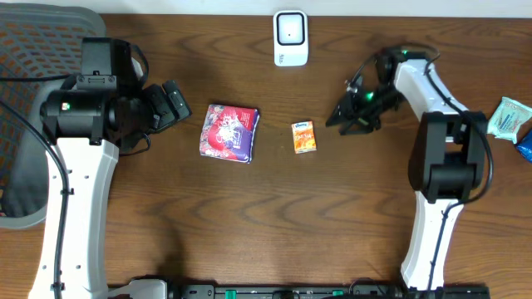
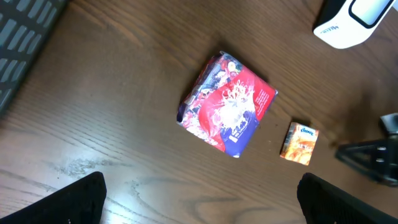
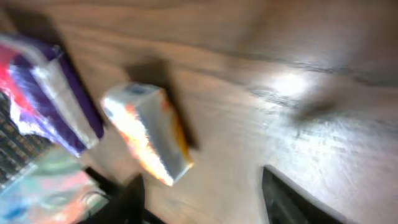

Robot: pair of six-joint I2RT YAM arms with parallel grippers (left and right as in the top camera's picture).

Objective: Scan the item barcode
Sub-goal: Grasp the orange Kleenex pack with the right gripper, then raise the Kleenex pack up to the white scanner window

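The right fingers (image 1: 339,114) stand parted with nothing between them, released and touching no object. In the right wrist view their two dark tips frame bare wood at the bottom edge. Just beyond them the small orange box (image 1: 304,137) lies flat on the desk (image 1: 274,216), close to the tips but apart from them. That view is blurred, so the print on the box cannot be read.

The left fingers (image 1: 179,104) are spread as wide as they go and are empty. They hang above the desk to the left of a red-and-purple packet (image 1: 229,132), well clear of it. The packet lies flat, slightly askew, just left of the orange box with a gap between the two.

Further out, the white scanner (image 1: 291,38) sits at the far edge of the desk, beyond the packet and the box. The surface is dark brown wood with a visible grain. A pale blue wrapped pack (image 1: 509,118) lies at the right edge. A grey plastic basket (image 1: 33,50) stands at the far left corner.
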